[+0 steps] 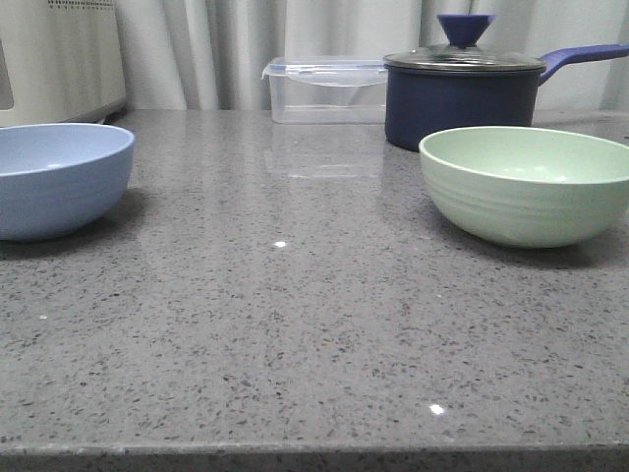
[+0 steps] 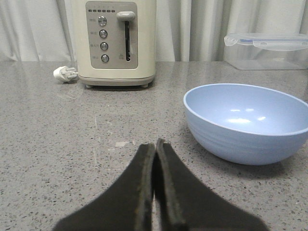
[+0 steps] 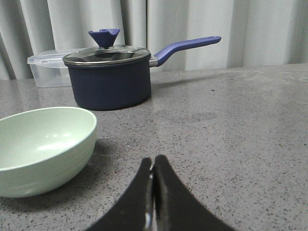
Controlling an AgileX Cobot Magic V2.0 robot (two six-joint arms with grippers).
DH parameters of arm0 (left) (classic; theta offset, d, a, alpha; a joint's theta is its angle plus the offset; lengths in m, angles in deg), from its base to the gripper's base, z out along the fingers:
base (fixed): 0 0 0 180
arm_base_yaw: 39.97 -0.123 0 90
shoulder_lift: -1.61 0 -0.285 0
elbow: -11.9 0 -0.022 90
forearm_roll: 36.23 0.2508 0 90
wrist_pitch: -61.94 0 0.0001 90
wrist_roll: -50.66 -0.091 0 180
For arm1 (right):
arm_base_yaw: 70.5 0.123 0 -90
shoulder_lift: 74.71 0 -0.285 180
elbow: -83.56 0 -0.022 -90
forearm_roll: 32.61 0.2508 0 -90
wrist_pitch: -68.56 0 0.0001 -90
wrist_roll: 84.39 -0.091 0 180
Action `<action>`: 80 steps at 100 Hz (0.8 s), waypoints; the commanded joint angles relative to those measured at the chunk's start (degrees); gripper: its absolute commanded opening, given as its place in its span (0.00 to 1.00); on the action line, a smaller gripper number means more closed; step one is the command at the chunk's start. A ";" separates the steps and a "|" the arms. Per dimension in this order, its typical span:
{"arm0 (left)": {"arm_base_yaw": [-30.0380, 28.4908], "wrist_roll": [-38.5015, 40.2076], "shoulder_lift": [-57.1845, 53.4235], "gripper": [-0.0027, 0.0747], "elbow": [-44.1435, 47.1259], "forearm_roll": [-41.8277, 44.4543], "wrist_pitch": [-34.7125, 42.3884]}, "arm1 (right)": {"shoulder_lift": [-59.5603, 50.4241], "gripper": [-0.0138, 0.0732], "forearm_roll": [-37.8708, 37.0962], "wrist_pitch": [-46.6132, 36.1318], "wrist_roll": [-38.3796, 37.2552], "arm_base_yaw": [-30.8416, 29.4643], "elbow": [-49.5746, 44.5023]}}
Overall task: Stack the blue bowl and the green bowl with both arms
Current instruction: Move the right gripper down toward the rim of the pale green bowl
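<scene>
Blue bowl (image 1: 57,179) sits upright and empty at the far left of the counter (image 1: 295,324), well apart from the green bowl (image 1: 528,184), which sits upright and empty at the right. Not stacked. Using the saucepan (image 1: 462,98) as landmark: green bowl is just in front of it and slightly right, close but not touching; clear container (image 1: 324,88) is just left of it, against the curtain (image 1: 236,44); blue bowl is far to its left and nearer the camera. Saucepan has its lid on, handle pointing right.

Left gripper (image 2: 155,144) has its fingers pressed together, holding nothing, low over the counter near the blue bowl, not touching it. Cream toaster (image 2: 115,43) stands behind, a white plug (image 2: 65,73) beside it.

Right gripper (image 3: 153,161) is also closed up, empty, near the green bowl, apart from it. Neither arm shows in the front view.
</scene>
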 commanded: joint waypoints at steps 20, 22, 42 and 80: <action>-0.25 0.49 -1.95 0.01 2.31 -0.13 5.30 | -1.07 0.07 -0.75 -5.39 0.60 -0.28 0.00; -0.25 0.49 -1.95 0.01 2.31 -0.13 5.30 | -1.07 0.07 -0.75 -5.39 0.60 -0.28 0.00; -0.25 0.49 -1.95 0.01 1.69 -0.13 5.15 | -1.07 0.07 -0.34 -6.09 0.60 -0.21 0.19; -0.25 0.60 3.63 0.01 -11.88 -0.13 -3.92 | 3.61 0.07 -0.01 10.66 0.60 -0.21 12.35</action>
